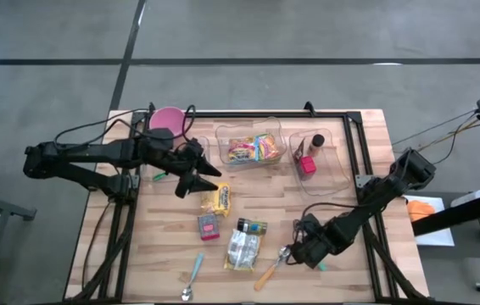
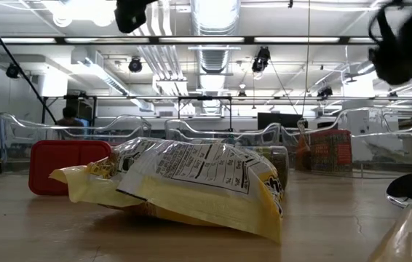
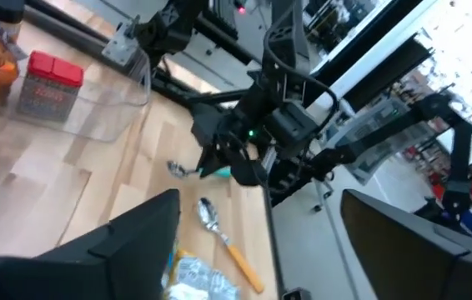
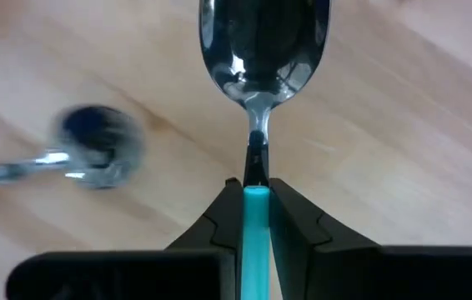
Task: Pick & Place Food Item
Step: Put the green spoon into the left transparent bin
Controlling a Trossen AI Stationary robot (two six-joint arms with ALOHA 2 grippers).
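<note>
The right hand [image 4: 255, 200] sits at the near right of the counter [image 1: 342, 182], its fingers pressed together on the teal handle of a spoon [image 4: 257, 75]. The right wrist view shows the handle clamped squarely between the two fingertips, with the steel bowl pointing forward over the wood. A second spoon [image 1: 272, 269], with an orange handle, lies just beside it. A good grip here depends on keeping the handle centred between the pads, so the lift should probably be straight up and slow to stop the bowl from swinging.

Farther in, near the middle of the counter, lie the loose food items: a silver packet [image 1: 242, 250], a small jar [image 1: 252, 226], a small pink box [image 1: 209, 226] and a yellow snack bag [image 1: 217, 200]. A blue-handled spoon [image 1: 192, 278] rests near the front edge.

The left hand [image 1: 196, 180] hovers just beside the yellow snack bag with its fingers spread, holding nothing. It should come down centred over the bag before closing.

At the far side stand three clear tubs [image 1: 248, 133], one holding bright packets, another a red box [image 1: 307, 164], and a pink bowl [image 1: 166, 119].
</note>
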